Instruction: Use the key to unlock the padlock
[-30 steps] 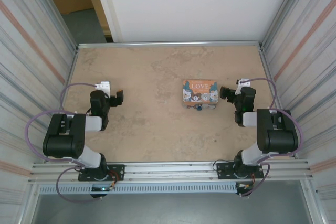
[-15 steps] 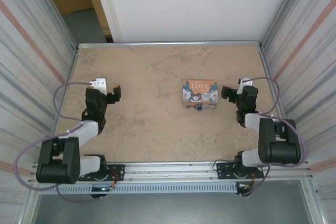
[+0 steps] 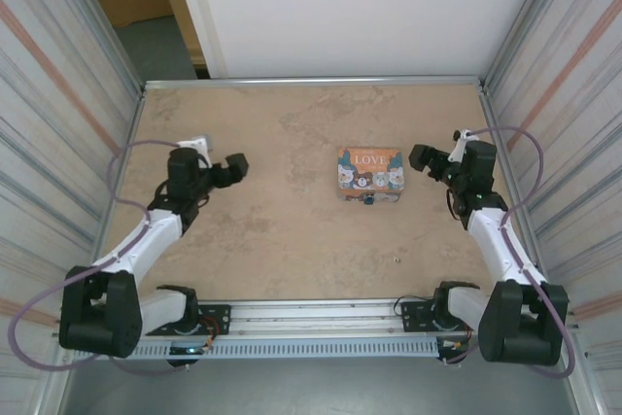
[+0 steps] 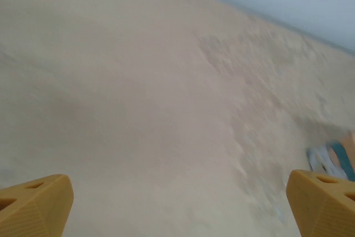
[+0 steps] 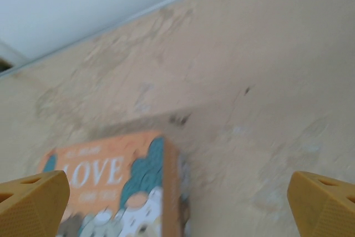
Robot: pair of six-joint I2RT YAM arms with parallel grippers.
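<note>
Your tabletop [image 3: 292,250] was the broad tan slab under everything; the LOVE tin [image 3: 369,168] stood on it, and all else is placed from that tin. Your left fingers [image 3: 236,164] hung well off the tin's left side, spread wide with nothing between them; your right fingers [image 3: 419,156] hovered just beside its right end, likewise spread and empty. The padlock [image 3: 369,198], a speck of blue with a glint of silver, lay against the tin's near side; whether it hung from a clasp or merely rested there was too small to tell, and I could not make out the key.

The step in hand looked to me like the opening approach, with the task hardly begun. To do it well, you needed to find the key first; bring the right fingers low round the tin's near corner rather than over its lid; steady the blue body before any turning; and keep the left fingers clear of the tin, since a nudge would likely have dragged the padlock with it.
</note>
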